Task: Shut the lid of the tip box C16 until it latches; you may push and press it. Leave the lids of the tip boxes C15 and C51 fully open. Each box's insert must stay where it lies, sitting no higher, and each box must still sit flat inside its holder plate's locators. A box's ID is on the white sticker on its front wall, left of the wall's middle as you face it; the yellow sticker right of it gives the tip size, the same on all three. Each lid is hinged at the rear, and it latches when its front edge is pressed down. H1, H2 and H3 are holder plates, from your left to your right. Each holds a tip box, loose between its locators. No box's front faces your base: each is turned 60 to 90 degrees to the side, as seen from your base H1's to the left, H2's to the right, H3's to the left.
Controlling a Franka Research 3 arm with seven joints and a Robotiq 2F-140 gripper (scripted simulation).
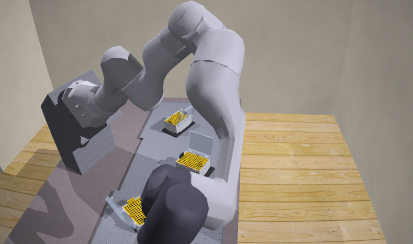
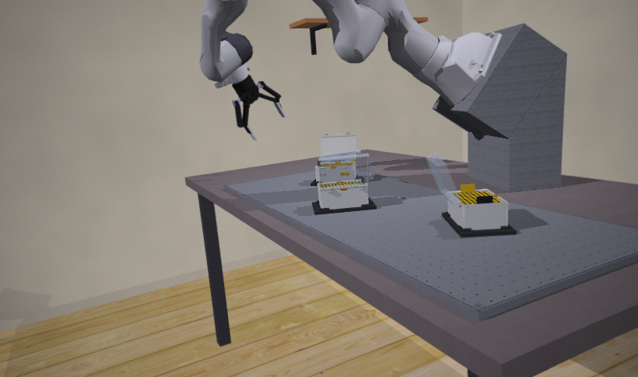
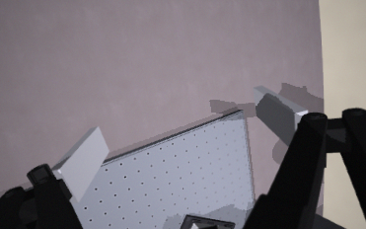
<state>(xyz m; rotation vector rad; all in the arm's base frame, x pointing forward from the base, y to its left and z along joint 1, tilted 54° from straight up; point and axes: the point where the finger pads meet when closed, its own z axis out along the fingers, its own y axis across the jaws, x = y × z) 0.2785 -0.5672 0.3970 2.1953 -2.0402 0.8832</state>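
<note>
Beige walls frame your desk (image 2: 358, 281), where the hand (image 2: 265, 117) hangs spread and empty; C16's thin, light lid wants a front-edge press, label unreadable.

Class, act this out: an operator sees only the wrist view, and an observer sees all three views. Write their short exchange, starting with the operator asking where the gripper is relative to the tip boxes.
Operator: I see mostly table and perforated plate. Where is the gripper relative to the tip boxes?
Observer: The gripper hangs open and empty, high above the table, touching no box.
Operator: Is any lid shut?
Observer: No. The far box, middle box and near box all have raised lids.
</note>
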